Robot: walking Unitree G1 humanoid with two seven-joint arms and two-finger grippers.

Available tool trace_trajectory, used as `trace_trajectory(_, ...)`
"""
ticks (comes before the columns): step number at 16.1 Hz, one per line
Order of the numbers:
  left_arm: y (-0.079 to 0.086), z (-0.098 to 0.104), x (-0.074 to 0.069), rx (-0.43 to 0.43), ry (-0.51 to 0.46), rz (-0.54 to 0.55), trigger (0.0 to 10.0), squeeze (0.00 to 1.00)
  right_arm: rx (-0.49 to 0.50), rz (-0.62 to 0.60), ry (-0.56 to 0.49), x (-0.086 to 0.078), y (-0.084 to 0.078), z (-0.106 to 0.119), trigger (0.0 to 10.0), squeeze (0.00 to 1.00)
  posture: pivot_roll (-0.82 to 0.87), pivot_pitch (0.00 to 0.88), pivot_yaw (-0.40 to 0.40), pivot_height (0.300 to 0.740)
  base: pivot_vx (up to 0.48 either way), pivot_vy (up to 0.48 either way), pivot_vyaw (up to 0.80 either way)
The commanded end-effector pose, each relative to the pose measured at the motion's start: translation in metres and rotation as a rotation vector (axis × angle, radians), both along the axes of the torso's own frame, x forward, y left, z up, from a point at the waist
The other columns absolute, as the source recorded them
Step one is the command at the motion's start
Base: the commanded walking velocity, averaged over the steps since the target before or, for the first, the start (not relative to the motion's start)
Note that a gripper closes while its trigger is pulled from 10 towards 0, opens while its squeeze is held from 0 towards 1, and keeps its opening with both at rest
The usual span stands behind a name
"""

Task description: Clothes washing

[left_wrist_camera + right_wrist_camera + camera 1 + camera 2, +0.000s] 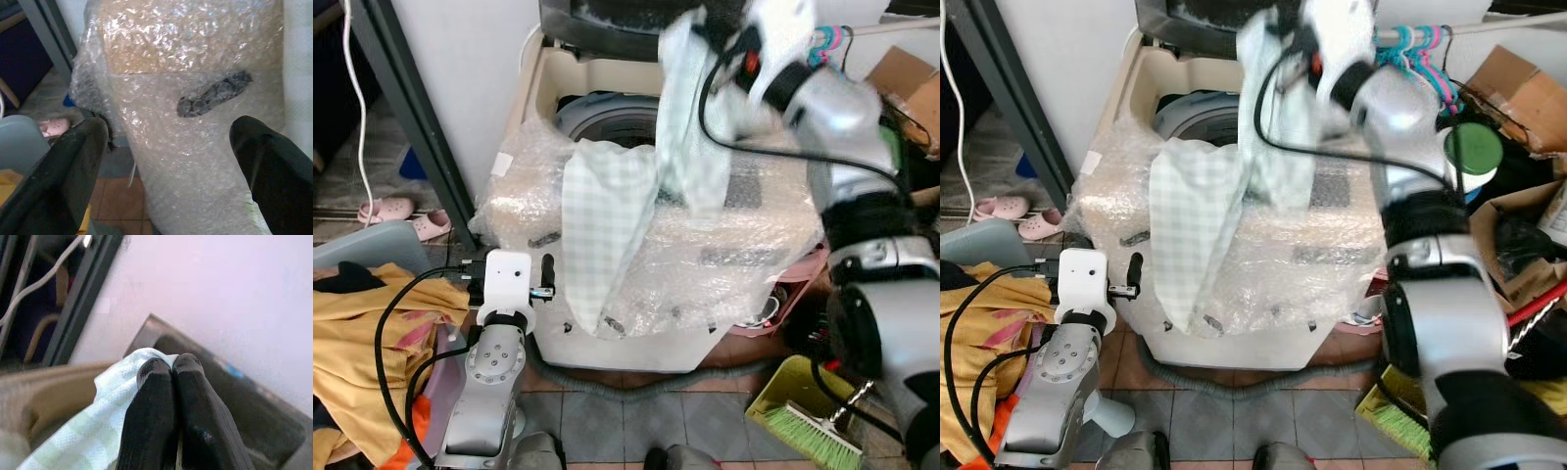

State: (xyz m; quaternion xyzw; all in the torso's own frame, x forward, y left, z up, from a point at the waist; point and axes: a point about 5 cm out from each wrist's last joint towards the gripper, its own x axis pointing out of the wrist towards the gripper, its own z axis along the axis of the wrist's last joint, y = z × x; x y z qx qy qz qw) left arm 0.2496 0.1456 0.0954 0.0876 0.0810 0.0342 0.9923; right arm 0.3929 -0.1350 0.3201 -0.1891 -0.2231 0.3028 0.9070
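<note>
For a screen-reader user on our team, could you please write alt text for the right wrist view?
The right gripper is shut on a pale green checked cloth, its two black fingers pressed together around the fabric's edge. Behind them are a white wall and a dark metal frame.

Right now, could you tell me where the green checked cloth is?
The green checked cloth hangs from the right gripper above the washing machine, its lower end draped over the bubble-wrapped front edge.
</note>
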Motion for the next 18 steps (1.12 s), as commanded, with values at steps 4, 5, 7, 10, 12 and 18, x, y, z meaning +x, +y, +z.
trace_trajectory(4,-0.003,-0.002,-0.001,0.011,0.001,0.007,10.0,0.0,-0.216,0.236,0.145,-0.01,0.021,-0.055,6.1,0.0,0.01,0.037,-0.043,0.74,0.0,0.0,0.0)
trace_trajectory(5,-0.004,-0.002,0.0,0.011,0.001,0.003,10.0,0.0,-0.333,0.219,0.233,-0.01,0.016,-0.081,10.0,0.11,0.01,0.039,-0.043,0.74,0.0,0.0,0.0)
trace_trajectory(7,-0.003,-0.002,0.0,0.013,0.002,0.005,10.0,0.0,-0.383,0.085,0.254,-0.004,0.003,-0.093,10.0,1.0,0.01,0.039,-0.044,0.74,0.0,0.0,0.0)
trace_trajectory(10,-0.002,-0.003,-0.002,0.015,0.007,0.009,10.0,0.0,-0.225,-0.014,0.131,-0.001,-0.007,-0.068,10.0,1.0,0.01,0.042,-0.044,0.74,0.0,0.0,0.0)
trace_trajectory(12,-0.003,-0.003,-0.002,0.013,0.009,0.006,10.0,0.0,-0.207,0.082,0.119,-0.01,-0.001,-0.069,10.0,1.0,0.01,0.043,-0.039,0.74,0.0,0.0,0.0)
trace_trajectory(18,-0.002,-0.002,0.0,0.018,0.006,0.002,10.0,0.0,-0.184,0.336,0.27,-0.05,0.023,-0.114,10.0,1.0,0.02,0.035,-0.037,0.74,0.0,0.0,0.0)
